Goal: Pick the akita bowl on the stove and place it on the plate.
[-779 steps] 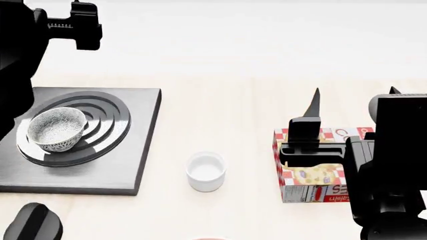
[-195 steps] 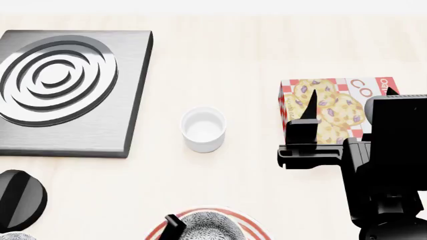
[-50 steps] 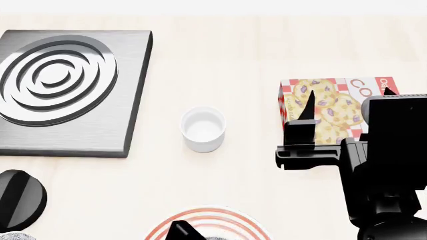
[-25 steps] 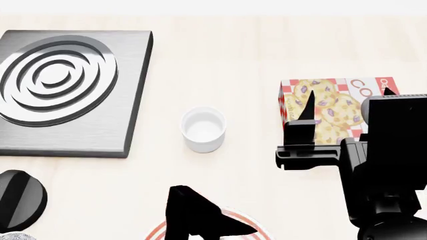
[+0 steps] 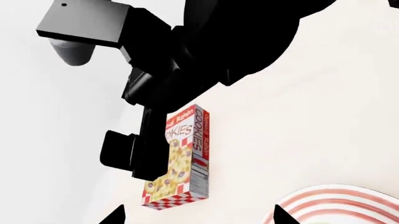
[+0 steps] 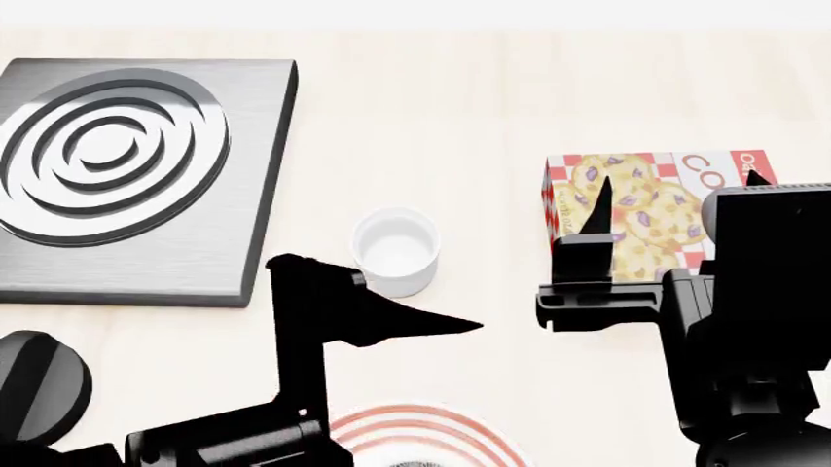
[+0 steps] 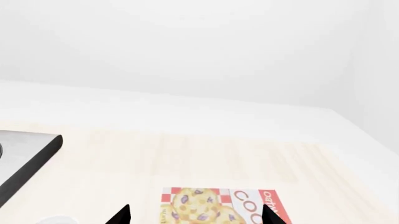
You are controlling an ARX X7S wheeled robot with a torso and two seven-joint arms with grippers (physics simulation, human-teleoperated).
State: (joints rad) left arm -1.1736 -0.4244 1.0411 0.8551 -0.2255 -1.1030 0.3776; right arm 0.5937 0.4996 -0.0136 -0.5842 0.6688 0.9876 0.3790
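Observation:
The stove [image 6: 130, 175] lies at the left with nothing on its burner rings, its black knob [image 6: 39, 384] in front of it. The red-ringed plate [image 6: 449, 433] sits at the bottom edge of the head view. Only a grey sliver of the akita bowl [image 6: 413, 464] shows on the plate. My left gripper [image 6: 377, 297] hangs open and empty above the table between the plate and the white cup [image 6: 396, 251]. From the left wrist, the left gripper [image 5: 198, 218] is spread wide, beside the plate [image 5: 339, 205]. My right gripper [image 6: 678, 190] is open over the cookie box [image 6: 649, 209].
The cookie box [image 7: 218, 207] lies flat under the open right gripper [image 7: 194, 215], and the stove corner [image 7: 31, 154] shows to one side. The cookie box [image 5: 177, 161] and my right arm [image 5: 206, 56] fill the left wrist view. The table's far edge runs behind the stove.
The bowl left the stove and came to the plate. Over the last second my left gripper has moved away from the plate toward the cup, open and empty. The right arm stays still.

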